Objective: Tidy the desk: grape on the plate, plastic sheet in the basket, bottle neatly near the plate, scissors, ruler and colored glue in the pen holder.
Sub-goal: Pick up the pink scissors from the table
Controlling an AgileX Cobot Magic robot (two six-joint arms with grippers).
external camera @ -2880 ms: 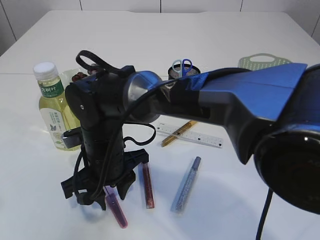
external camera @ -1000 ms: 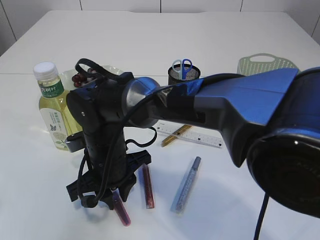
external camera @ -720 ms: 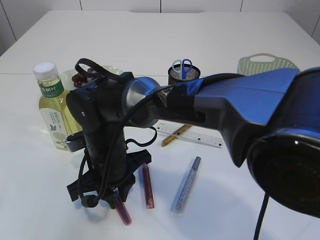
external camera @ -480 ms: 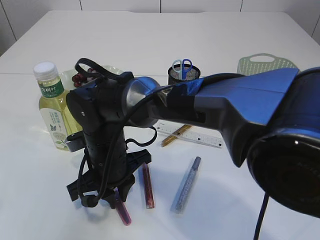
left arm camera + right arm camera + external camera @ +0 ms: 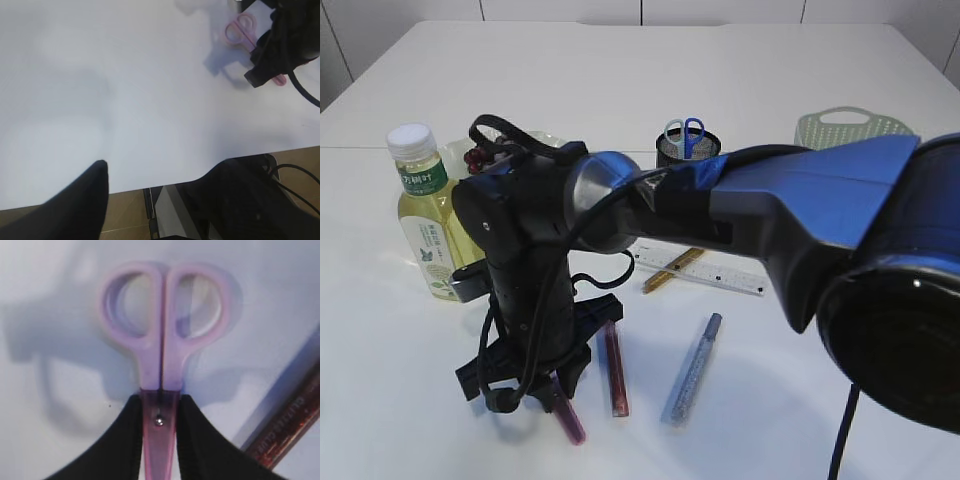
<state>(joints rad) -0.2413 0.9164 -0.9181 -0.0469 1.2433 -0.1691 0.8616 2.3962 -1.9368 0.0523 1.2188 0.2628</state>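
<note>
Two black fingers (image 5: 127, 440) of the right tool (image 5: 160, 440) clamp pink, seemingly translucent-sheathed scissors (image 5: 161, 340), handles together.

Tabletop (image 5: 800, 60) open across frame top; red glue tube (image 5: 615, 370) crowds end effector (image 5: 555, 395) lower left.

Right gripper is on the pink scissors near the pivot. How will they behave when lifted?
The pink scissors look rigid and closed, so they probably won't flop. The right gripper pinches just below the handles, so the handle end may sag or swing. The smooth plastic sheath between the fingers could slip; lift slowly.
</note>
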